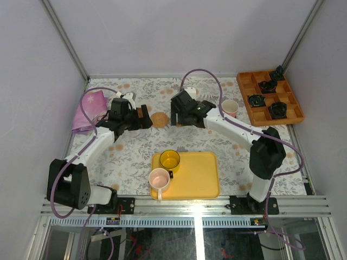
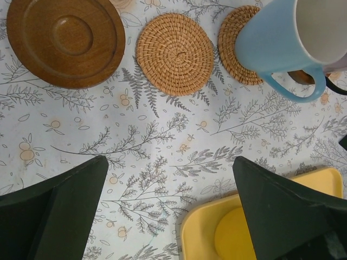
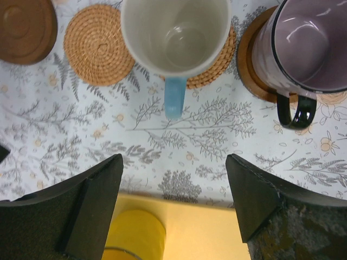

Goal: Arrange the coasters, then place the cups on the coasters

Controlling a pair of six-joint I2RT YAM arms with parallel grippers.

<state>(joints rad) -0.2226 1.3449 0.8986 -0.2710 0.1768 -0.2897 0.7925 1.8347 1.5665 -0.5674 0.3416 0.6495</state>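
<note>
In the right wrist view a light blue cup [image 3: 176, 35] stands on a woven coaster [image 3: 217, 65]. Beside it a purple-grey cup [image 3: 309, 49] sits on a dark coaster [image 3: 252, 65]. A bare woven coaster [image 3: 97, 46] and a bare dark coaster [image 3: 24, 27] lie to the left. My right gripper [image 3: 174, 181] is mostly open and empty, closing near the blue cup. My left gripper [image 2: 171, 184] is open over bare table, below a dark coaster [image 2: 65, 40], a woven coaster [image 2: 174, 54] and the blue cup [image 2: 287, 38]. A yellow cup [image 1: 169, 159] and a pink cup [image 1: 159, 178] stand on the tray. A cream-pink cup [image 1: 230, 108] stands far right.
The yellow tray [image 1: 198, 176] lies near the front middle. An orange compartment box [image 1: 268, 97] with black objects stands at the back right. A pink cloth [image 1: 89, 111] lies at the back left. Both arms meet over the coaster row [image 1: 159, 119].
</note>
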